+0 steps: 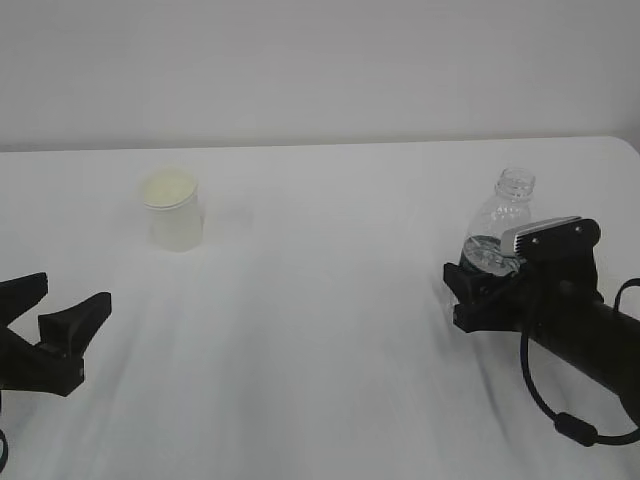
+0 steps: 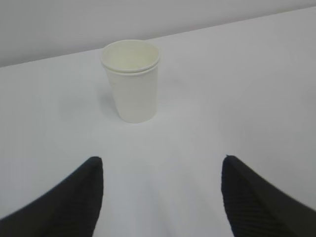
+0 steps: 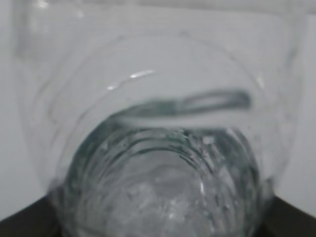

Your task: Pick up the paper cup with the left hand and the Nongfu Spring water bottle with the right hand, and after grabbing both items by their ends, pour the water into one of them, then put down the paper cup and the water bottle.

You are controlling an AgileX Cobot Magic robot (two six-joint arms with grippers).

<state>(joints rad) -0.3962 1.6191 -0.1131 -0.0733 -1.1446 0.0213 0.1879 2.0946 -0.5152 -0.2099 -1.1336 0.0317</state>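
Note:
The white paper cup [image 1: 172,212] stands upright at the back left of the table; the left wrist view has it straight ahead [image 2: 132,81], well beyond the fingertips. My left gripper [image 1: 72,290] [image 2: 161,160] is open and holds nothing. The clear, capless Nongfu Spring water bottle [image 1: 505,215] stands on the right. My right gripper [image 1: 480,275] is closed around its lower part. In the right wrist view the bottle [image 3: 158,123] fills the frame, with water [image 3: 163,197] in its base and dark fingers [image 3: 19,224] touching both sides.
The white table [image 1: 330,330] runs back to a pale wall [image 1: 320,60], and its far right corner [image 1: 625,142] shows. A wide stretch of bare tabletop lies between cup and bottle. A black cable [image 1: 560,420] loops under my right arm.

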